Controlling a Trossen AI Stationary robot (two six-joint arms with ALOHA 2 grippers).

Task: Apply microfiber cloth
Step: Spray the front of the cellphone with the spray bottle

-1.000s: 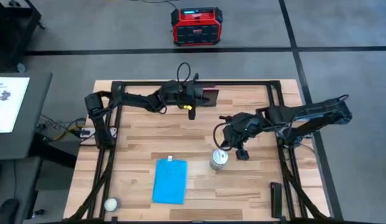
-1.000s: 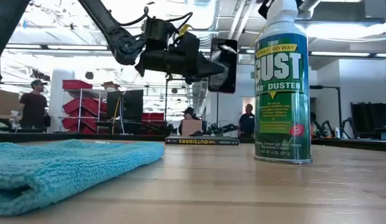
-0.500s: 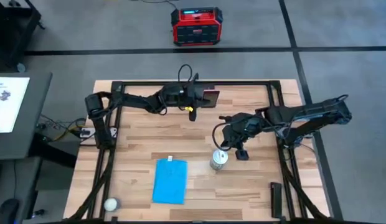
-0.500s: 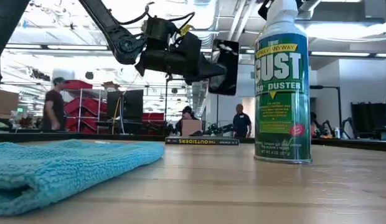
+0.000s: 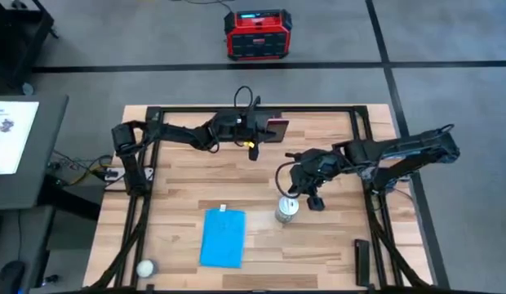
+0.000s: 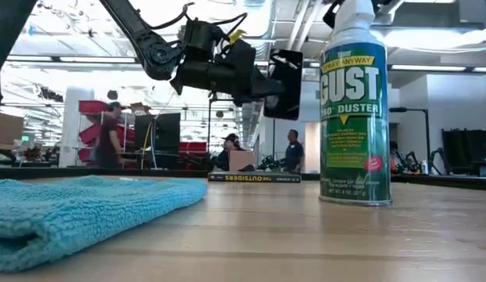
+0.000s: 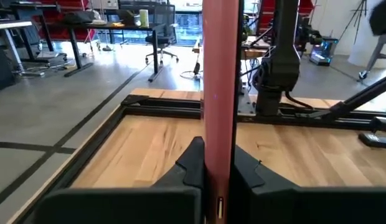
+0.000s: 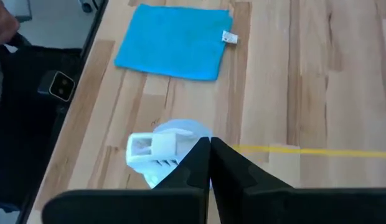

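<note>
Microfiber cloth flat on the table's near-left part, white tag toward the far edge, untouched and well apart from both arms. Duster can upright just to its right. Right gripper above the can's white nozzle, fingers pressed together, apparently empty. Left gripper raised over the far edge, clamped on the pink-backed phone. Wiping seemingly not yet begun: cloth still to be picked up and brought to the phone.

Cloth — left of can
</note>
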